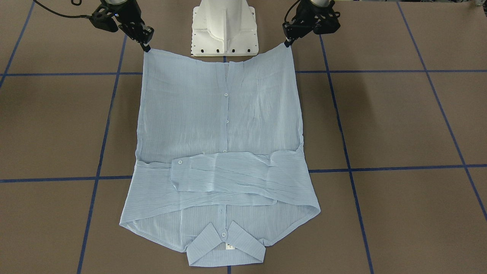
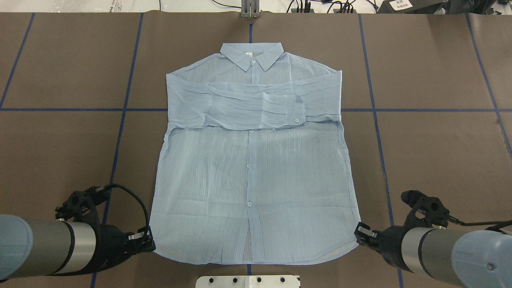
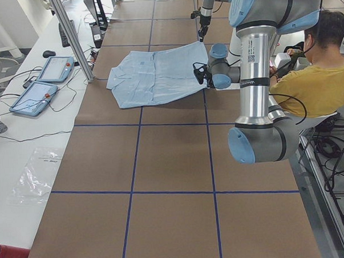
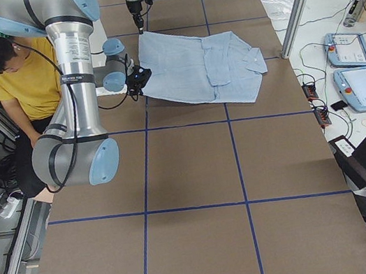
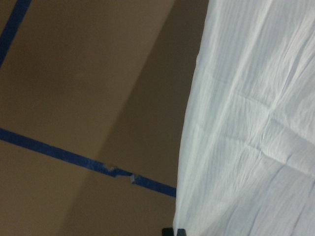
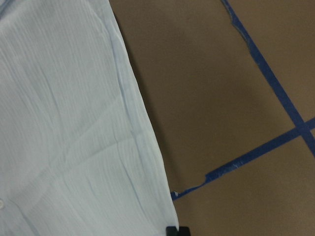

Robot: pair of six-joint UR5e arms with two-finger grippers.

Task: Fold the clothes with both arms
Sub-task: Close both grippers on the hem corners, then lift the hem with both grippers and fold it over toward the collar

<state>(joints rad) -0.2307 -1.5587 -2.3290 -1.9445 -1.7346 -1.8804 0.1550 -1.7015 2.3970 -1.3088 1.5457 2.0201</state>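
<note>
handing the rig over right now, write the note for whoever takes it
Grippers: left gripper shut on the shirt at its hem corner on the robot's left; right gripper shut on the other hem corner.
Where: shirt lies front up on the table, collar at the far end, hem corners slightly lifted.
Done: both sleeves folded across the chest.
Left: probably carry the hem toward the collar, then release.

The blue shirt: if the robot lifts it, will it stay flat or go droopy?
Probably droopy: the shirt is crinkled, and its hem sags between the left gripper and right gripper. Likely light too: the fabric looks thin.
</note>
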